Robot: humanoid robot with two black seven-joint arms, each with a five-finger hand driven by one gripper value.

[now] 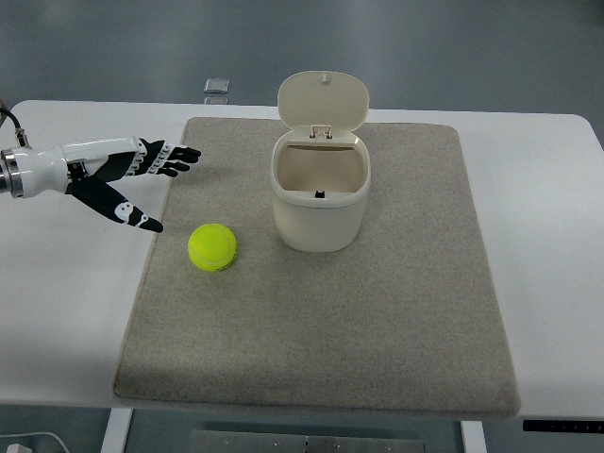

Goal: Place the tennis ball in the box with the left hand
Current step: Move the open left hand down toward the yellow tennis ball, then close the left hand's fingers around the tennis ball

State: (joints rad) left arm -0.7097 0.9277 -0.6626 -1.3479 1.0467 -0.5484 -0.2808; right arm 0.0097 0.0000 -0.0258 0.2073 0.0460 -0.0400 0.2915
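Note:
A yellow-green tennis ball lies on the grey mat, left of the box. The box is a cream bin with its hinged lid standing open at the back; its inside shows nothing in it. My left hand reaches in from the left edge, white with black fingers, spread open and holding nothing. It hovers over the mat's left border, up and to the left of the ball, with a gap between thumb tip and ball. No right arm shows.
The mat covers most of a white table. A small clear object sits at the table's far edge, behind the mat. Grey floor lies beyond.

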